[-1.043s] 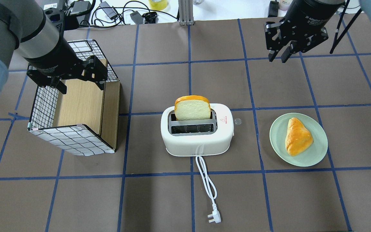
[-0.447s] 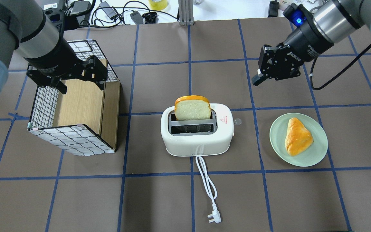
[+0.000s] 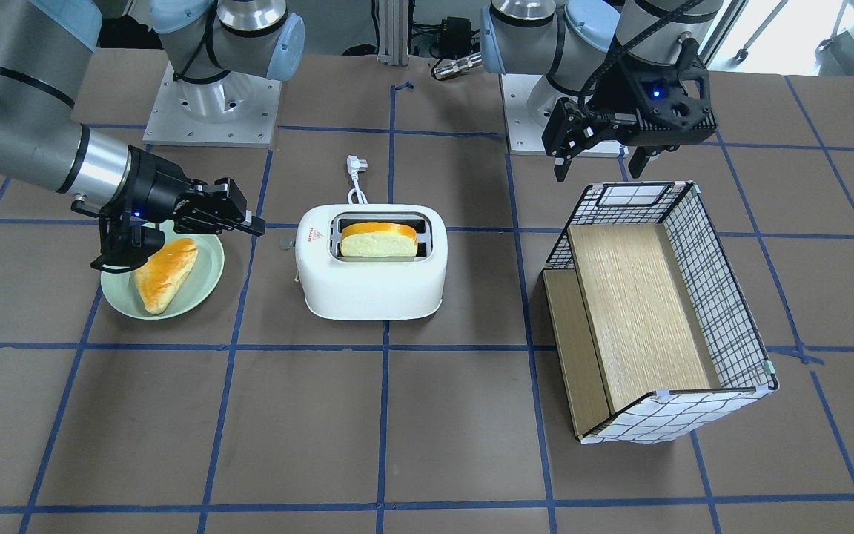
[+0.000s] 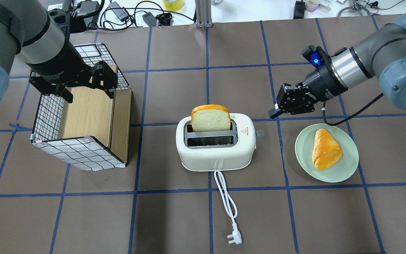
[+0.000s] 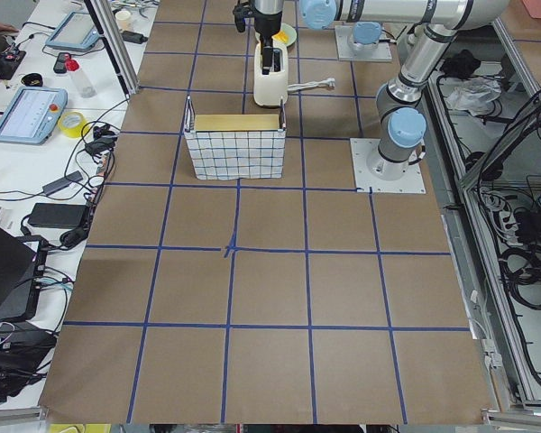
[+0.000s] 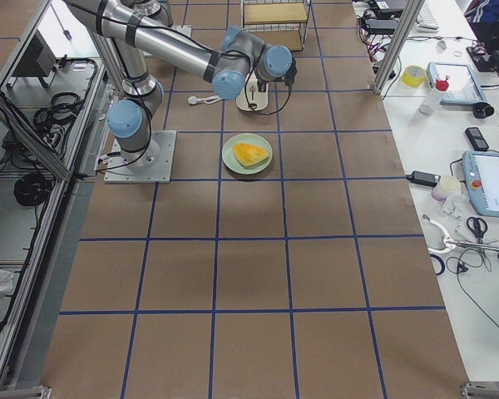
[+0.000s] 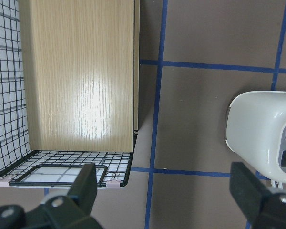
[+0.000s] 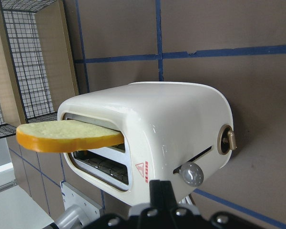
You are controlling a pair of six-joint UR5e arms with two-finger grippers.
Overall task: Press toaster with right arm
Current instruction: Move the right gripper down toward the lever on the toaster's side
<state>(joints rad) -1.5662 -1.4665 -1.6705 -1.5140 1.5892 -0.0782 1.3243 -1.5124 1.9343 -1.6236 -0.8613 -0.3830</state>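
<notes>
the right gripper (image 4: 272, 113) is pinched closed and holds nothing, its two fingers drawn together into one blunt tip. the wrist view shows them meeting in a single dark wedge aimed at the toaster's end wall. this looks like the approach step: the tip is lined up but the press is not yet made.

just ahead of the tip and a little lower sits the grey lever knob (image 8: 191, 174), near it but clearly apart. the knob rests at the upper end of its slot, so the lever reads as unpressed. beyond the knob is the toaster (image 4: 217, 150) itself, with a bread slice (image 4: 210, 119) standing tall out of one slot.

the next move, i judge, calls for easing the closed tip onto the top of that knob and pushing straight down along the slot. it should stay clear of the round dial (image 8: 227, 140) beside it.

back under the wrist lies the plate (image 4: 347, 169) with a pastry (image 4: 326, 149). far across, past the toaster, the left gripper (image 4: 89, 94) hangs spread wide and empty over the basket (image 4: 83, 155).
</notes>
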